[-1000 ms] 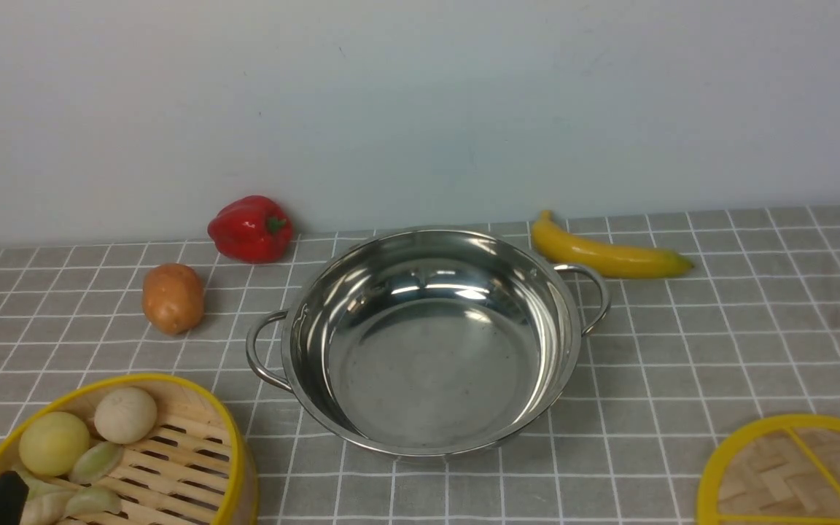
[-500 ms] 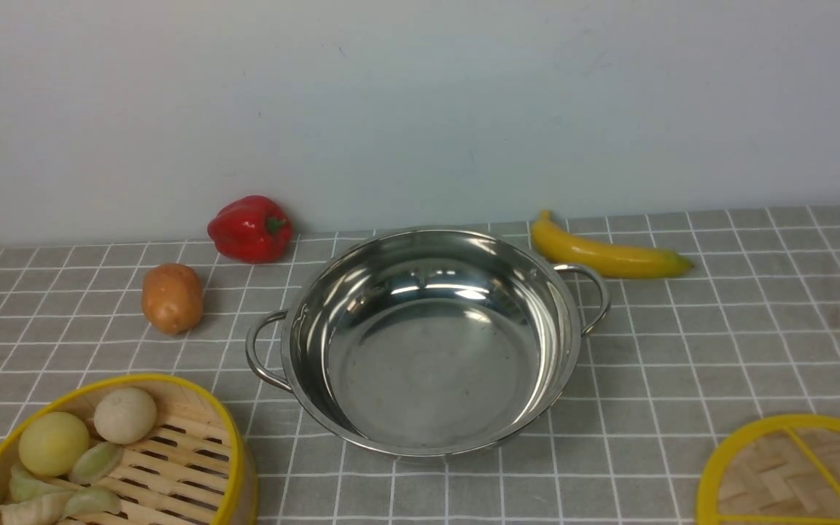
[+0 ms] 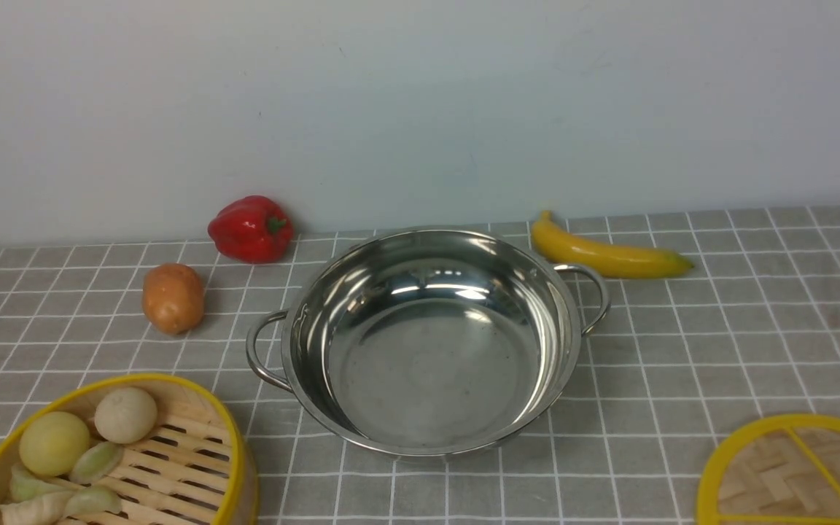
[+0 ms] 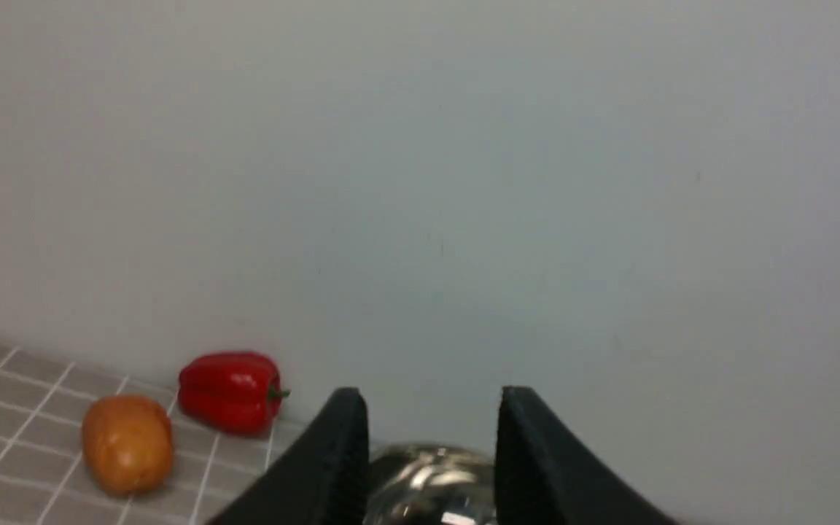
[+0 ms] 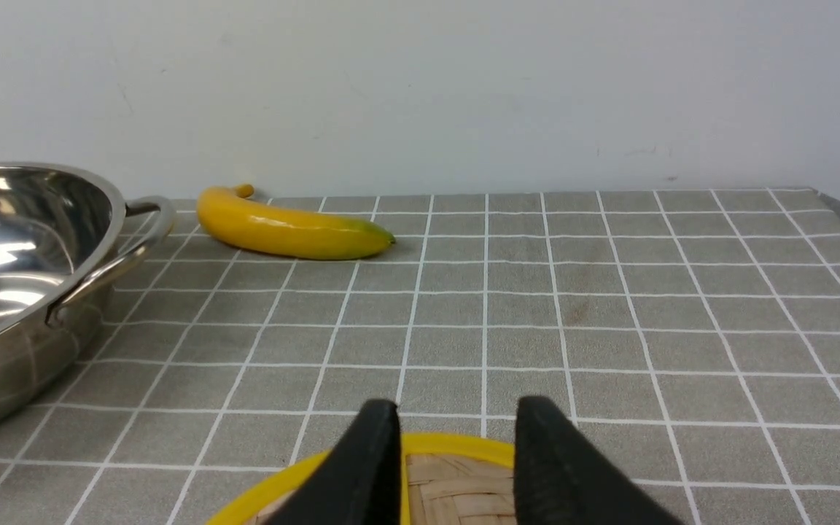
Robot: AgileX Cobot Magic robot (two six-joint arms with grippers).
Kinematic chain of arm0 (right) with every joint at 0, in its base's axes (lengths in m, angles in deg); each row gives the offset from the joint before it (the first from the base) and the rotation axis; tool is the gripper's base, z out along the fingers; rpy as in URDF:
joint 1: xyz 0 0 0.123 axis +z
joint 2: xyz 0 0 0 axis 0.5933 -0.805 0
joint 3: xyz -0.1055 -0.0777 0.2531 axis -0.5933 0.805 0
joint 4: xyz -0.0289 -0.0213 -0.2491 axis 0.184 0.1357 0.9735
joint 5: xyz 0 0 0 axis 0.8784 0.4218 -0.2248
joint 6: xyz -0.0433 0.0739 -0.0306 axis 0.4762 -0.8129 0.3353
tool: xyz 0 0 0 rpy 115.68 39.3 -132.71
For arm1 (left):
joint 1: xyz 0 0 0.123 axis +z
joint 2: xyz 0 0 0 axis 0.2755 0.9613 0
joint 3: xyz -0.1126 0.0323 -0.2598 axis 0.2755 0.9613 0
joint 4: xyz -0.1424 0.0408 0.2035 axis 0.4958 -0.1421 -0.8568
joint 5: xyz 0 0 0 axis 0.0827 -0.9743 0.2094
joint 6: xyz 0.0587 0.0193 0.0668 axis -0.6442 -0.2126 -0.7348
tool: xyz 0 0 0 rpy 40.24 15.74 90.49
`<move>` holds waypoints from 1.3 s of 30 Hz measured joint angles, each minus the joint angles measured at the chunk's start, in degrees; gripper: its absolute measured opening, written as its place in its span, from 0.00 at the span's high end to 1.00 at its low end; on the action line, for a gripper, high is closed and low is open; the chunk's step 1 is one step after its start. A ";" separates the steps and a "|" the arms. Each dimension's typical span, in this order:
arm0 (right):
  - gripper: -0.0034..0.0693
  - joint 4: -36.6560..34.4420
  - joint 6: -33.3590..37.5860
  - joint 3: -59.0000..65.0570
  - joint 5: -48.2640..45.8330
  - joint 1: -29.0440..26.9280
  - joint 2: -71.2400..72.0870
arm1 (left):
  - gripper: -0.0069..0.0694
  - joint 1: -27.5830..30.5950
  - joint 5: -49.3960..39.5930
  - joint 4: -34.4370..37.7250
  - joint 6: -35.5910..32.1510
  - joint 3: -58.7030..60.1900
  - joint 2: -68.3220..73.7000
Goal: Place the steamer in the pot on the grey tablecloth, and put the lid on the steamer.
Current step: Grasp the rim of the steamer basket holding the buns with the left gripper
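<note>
Steamer [image 3: 179, 470] is sitting lower left, nearer the empty, parted left claw [image 4: 431, 408]; parted right claw [image 5: 458, 419] is hovering over lid [image 5: 453, 474].

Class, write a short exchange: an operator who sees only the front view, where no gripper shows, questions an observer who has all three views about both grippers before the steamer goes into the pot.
Operator: I see the steamer and the pot, but no arms. How is the left gripper?
Observer: The left wrist view shows it open and holding nothing, with the pot visible beyond its jaws.
Operator: And the other side?
Observer: The right wrist view shows the right gripper open too, with the yellow rim of the lid showing between its jaws.
</note>
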 joint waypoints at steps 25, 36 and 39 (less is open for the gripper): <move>0.62 0.00 0.00 0.00 0.00 0.00 0.00 | 0.59 0.00 -31.26 11.32 -47.88 -9.16 44.86; 0.62 0.00 0.00 0.00 0.00 0.00 0.00 | 0.62 0.00 -38.82 15.51 -44.12 -19.53 61.26; 0.62 0.00 0.00 0.00 0.00 0.00 0.00 | 0.63 0.00 -37.10 19.48 -44.41 -20.58 61.93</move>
